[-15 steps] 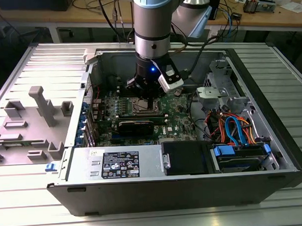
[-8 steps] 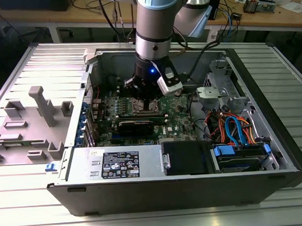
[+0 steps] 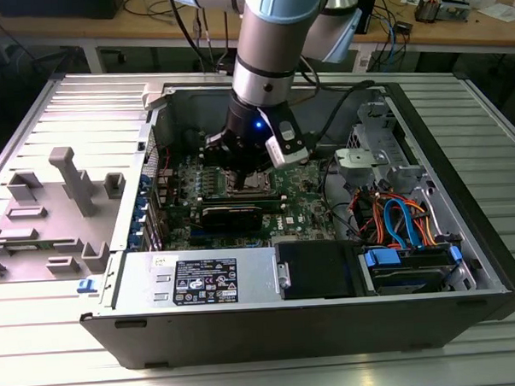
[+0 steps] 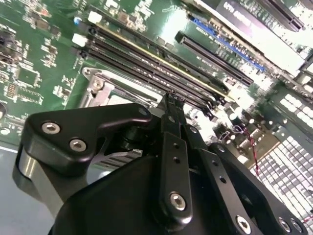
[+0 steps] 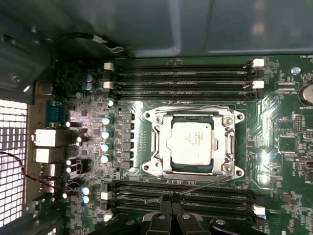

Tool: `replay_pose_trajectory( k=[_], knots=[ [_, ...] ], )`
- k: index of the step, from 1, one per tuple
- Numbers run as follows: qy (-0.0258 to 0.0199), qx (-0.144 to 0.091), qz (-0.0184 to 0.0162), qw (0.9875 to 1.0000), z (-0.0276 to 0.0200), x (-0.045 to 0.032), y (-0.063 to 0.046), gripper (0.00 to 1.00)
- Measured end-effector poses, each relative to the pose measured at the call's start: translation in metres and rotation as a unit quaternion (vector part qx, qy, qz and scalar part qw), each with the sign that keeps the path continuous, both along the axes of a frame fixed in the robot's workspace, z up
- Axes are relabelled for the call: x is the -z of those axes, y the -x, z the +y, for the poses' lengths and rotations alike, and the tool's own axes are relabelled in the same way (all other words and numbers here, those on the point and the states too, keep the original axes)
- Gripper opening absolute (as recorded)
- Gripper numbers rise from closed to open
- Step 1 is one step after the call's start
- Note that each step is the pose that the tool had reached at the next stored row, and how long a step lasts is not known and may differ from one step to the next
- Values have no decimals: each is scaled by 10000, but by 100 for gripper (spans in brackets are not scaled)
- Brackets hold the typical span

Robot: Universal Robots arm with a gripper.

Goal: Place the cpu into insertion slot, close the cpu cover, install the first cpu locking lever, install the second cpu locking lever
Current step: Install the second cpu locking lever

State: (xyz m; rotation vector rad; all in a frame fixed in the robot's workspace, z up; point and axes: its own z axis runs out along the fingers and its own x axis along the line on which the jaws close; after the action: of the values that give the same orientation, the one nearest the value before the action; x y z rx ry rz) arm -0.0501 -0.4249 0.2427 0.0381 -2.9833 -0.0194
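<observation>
While the gripper (image 3: 246, 169) hangs low inside the open computer case (image 3: 464, 235), room around it is tight in the exterior view. The case wall (image 3: 156, 155) with its card brackets stands near at 9 o'clock. The power supply (image 3: 214, 279) lies at 6 o'clock, and the drive cage (image 3: 371, 158) with orange and blue cables (image 3: 395, 217) sits at 3 to 4 o'clock. Outside the case, at 9 o'clock, grey plastic fixtures (image 3: 69, 188) rest on the slatted table (image 3: 42, 339), well apart from the arm.

In the first wrist view the cpu (image 5: 190, 143) lies flat in the insertion slot (image 5: 151, 168). Its dull silver top shows through the window of the cpu cover (image 5: 226, 142), which lies down over the chip's edges. Black memory slots (image 5: 181, 78) run along two opposite sides of the socket, leaving only narrow strips of green board (image 5: 279, 161) between.

One thin wire locking lever (image 5: 190, 108) runs along the far side of the socket, close against the frame. The other locking lever (image 5: 205, 186) angles away from the socket's corner, across the near memory slots, to the gripper's fingertips (image 5: 164, 199).

In both wrist views the fingers (image 4: 172, 112) are drawn narrow, nearly together. They seem to pinch that lever's free end, though the contact itself is hard to make out.
</observation>
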Motion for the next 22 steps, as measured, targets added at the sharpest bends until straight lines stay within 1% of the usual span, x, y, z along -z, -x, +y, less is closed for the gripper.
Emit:
replay_pose_trajectory(
  k=[1,3,4,5,6,7,8,9,12,14,16,17,19,22],
  knots=[
    [-18,0,35,10000,-26,11,0,11],
    [-36,0,78,10000,-55,21,0,11],
    [-84,0,100,9999,-66,27,-1,11],
    [-144,-1,110,9998,-70,30,-2,11],
    [-200,-1,114,9997,-71,33,-2,11],
    [-270,-2,119,9996,-73,35,-3,11],
    [-308,-2,124,9994,-77,40,-3,11],
    [-333,-2,129,9994,-81,44,-3,11],
    [-401,-3,148,9991,-118,66,-4,11],
    [-427,-2,166,9989,-139,77,-4,11],
    [-480,-3,181,9987,-158,89,-3,11],
    [-519,-3,185,9985,-170,103,-4,11],
    [-612,-5,194,9979,-205,115,-3,11],
    [-706,-6,196,9973,-215,135,7,11]
  ],
)
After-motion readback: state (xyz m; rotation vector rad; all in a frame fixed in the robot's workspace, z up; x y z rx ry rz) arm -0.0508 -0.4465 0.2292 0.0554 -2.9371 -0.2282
